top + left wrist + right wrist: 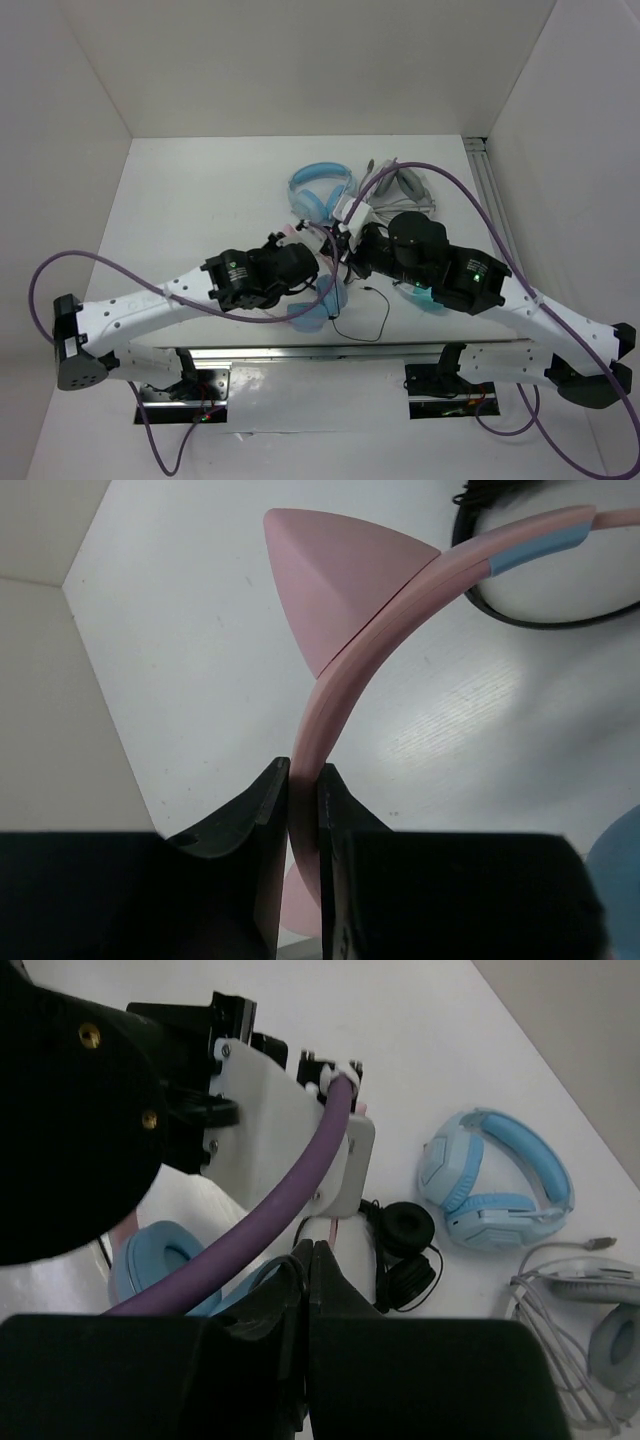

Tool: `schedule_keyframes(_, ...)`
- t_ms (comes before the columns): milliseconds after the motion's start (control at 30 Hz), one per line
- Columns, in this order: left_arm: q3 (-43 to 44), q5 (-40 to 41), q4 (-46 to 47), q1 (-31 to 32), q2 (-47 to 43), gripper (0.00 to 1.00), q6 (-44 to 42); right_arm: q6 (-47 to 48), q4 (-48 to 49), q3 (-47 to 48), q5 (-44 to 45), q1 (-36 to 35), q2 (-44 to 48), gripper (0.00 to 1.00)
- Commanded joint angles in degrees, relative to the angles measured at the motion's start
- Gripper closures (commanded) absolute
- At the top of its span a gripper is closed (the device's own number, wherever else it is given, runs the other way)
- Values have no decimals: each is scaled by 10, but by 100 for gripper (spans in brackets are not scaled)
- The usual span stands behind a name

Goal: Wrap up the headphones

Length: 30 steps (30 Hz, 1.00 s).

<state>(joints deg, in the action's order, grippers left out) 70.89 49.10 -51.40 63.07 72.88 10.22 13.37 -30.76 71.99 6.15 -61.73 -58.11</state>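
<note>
Left claw [303, 780] clamps pink cat-ear headband [345, 670] of blue-cupped headphones [310, 312]; right claw [308, 1255] pinched shut, contents unclear. Likely holding step; next, wind thin black cable [386, 318].

Headphones [345, 695]: the pink band and cat ear look to me like smooth, matt plastic.
My left fingers [255, 812]: black plastic, matt, slightly grainy.
Table [180, 680]: white, smooth, faint sheen.
My purple cable [305, 1165]: smooth rubbery sheath.
Blue pair [450, 1175]: satin plastic shells.
</note>
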Motion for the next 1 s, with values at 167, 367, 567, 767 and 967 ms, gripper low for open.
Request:
schedule_keyframes(167, 37, -17, 9, 53, 17, 100, -26, 10, 41, 2, 9, -2, 9, 100)
schedule_keyframes(367, 46, -156, 74, 65, -61, 100, -61, 10, 89, -30, 59, -2, 21, 100)
schedule_keyframes(567, 28, -238, 82, 65, -108, 100, -73, 21, 110, -43, 78, -2, 21, 100)
schedule_keyframes(767, 21, -284, 96, 65, -150, 100, -85, 21, 113, -49, 98, -8, 2, 100)
schedule_keyframes(967, 28, -296, 117, 65, -218, 100, -75, 26, 149, -82, 115, -8, 9, 100)
